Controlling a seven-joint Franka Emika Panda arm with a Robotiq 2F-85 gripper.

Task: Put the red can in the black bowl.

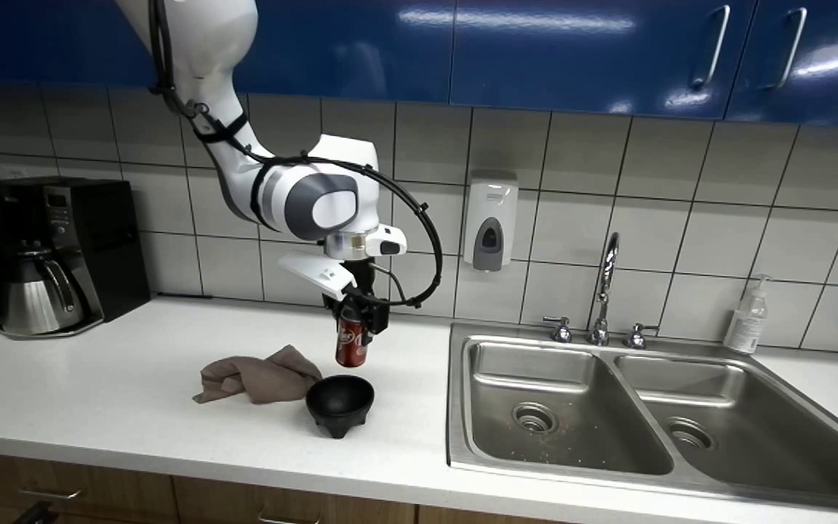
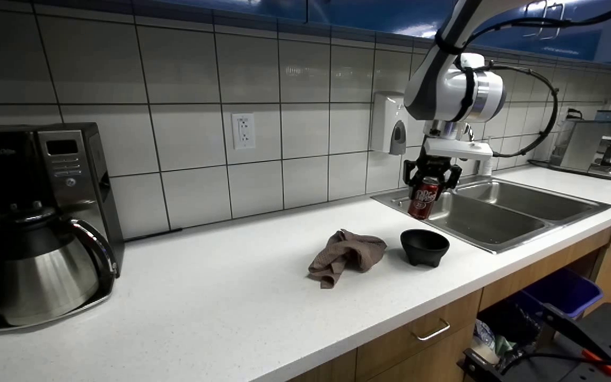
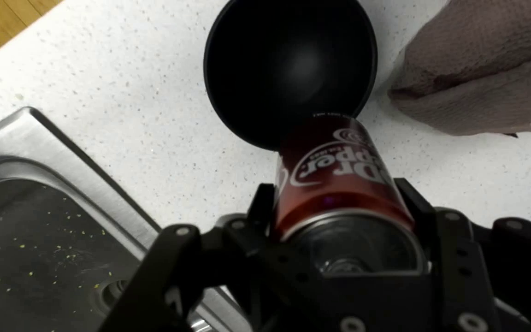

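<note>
The red can (image 1: 350, 348) is held upright, slightly tilted, above the white counter in both exterior views (image 2: 422, 206). My gripper (image 1: 358, 320) is shut on it, with a finger on each side near its top (image 3: 337, 191). The black bowl (image 1: 340, 421) stands on the counter on short feet, and it also shows in an exterior view (image 2: 424, 255). Its inside (image 3: 288, 69) is bare. In the wrist view, the can (image 3: 330, 161) overlaps the bowl's near rim. The can's lower end is higher than the bowl and apart from it.
A crumpled brown cloth (image 1: 262, 377) lies right beside the bowl. A double steel sink (image 1: 458, 407) is set in the counter on the bowl's other side. A coffee maker (image 2: 72, 175) with a steel jug stands farther along the counter. A soap dispenser (image 1: 490, 218) hangs on the tiled wall.
</note>
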